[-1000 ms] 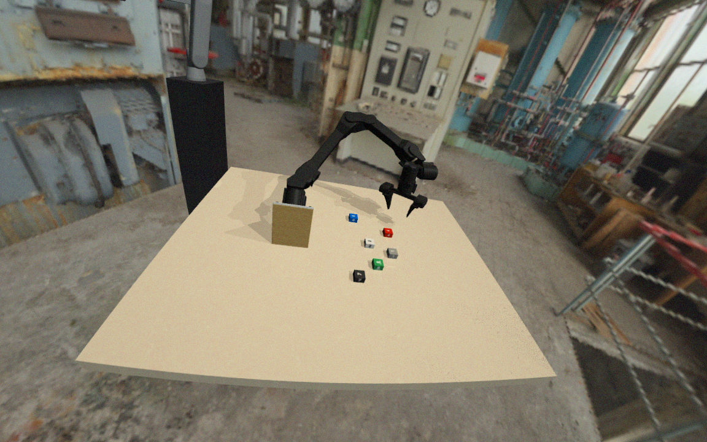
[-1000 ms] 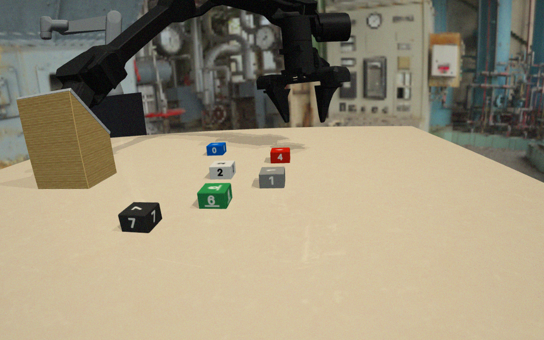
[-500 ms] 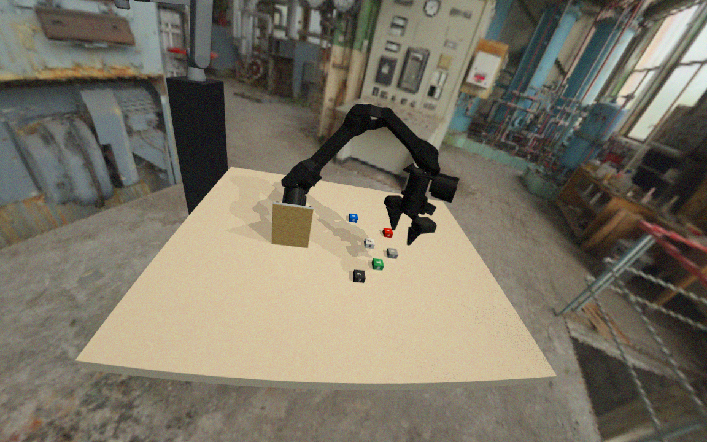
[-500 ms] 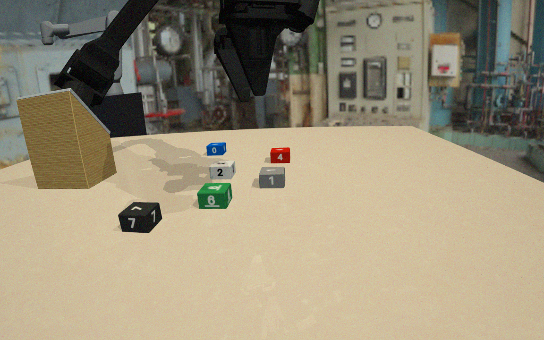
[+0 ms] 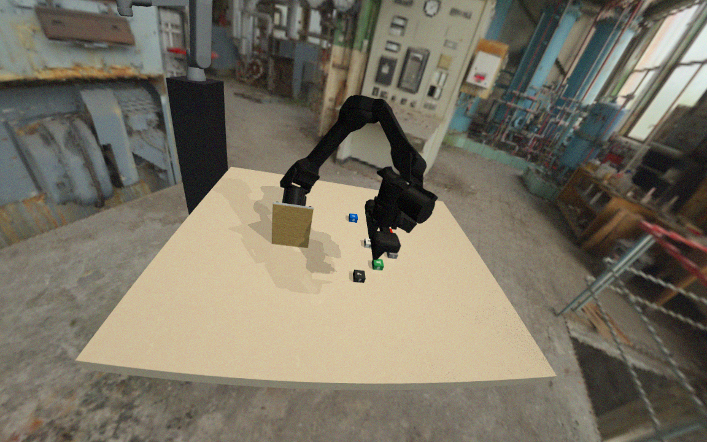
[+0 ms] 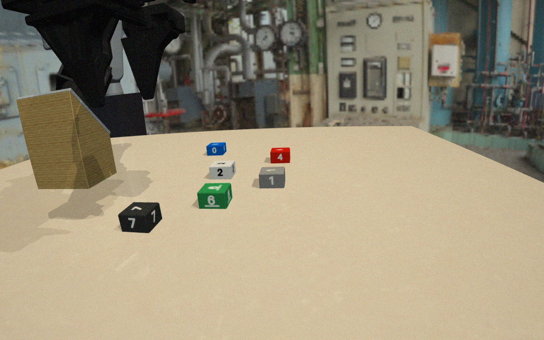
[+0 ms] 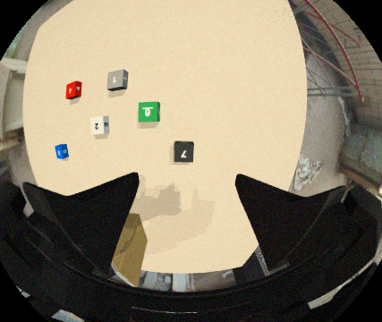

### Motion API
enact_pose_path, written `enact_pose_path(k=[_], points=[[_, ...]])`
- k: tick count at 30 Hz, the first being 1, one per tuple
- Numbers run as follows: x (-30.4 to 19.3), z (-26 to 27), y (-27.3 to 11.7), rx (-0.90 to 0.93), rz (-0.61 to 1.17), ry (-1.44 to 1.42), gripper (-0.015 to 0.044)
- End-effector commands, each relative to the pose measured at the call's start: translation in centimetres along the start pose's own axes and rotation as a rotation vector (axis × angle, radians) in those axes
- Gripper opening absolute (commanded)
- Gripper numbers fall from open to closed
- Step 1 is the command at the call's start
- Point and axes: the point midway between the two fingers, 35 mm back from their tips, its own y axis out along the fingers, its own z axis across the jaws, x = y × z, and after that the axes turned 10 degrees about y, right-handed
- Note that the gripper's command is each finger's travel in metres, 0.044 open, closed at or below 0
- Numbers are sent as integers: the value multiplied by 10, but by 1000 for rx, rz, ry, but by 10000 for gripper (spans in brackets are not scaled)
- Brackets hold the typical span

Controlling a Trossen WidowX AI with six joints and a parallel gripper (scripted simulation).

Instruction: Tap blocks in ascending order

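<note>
The gripper [image 6: 124,102] [image 7: 187,176] is open and empty, high above the table. In the wrist view the black block 7 [image 5: 358,276] [image 6: 139,217] [image 7: 183,152] lies just beyond the gap between the tips. The green block 6 [image 5: 378,264] [image 6: 214,196] [image 7: 148,112], white block 2 [image 6: 222,170] [image 7: 97,125], grey block 1 [image 6: 272,177] [image 7: 117,80], red block 4 [image 6: 280,155] [image 7: 73,90] and blue block 0 [image 5: 353,218] [image 6: 216,149] [image 7: 62,151] stand apart from one another. In the top view the arm partly hides the white, grey and red blocks.
A wood-grained block with a sloping grey top [image 5: 291,226] [image 6: 60,143] [image 7: 132,250] stands on the table [image 5: 268,329] [image 6: 308,262] [image 7: 226,89] near the arm's base, left of the digit blocks in the top and exterior views. A black pedestal [image 5: 199,137] stands behind the table's left corner.
</note>
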Motion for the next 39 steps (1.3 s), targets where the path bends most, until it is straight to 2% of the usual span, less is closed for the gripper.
enact_pose_path(k=[1,12,18,39], points=[[-2,-1,1,0,7,1,400],[0,2,0,0,7,1,400],[38,69,1,6,7,0,400],[38,69,1,6,7,0,400]])
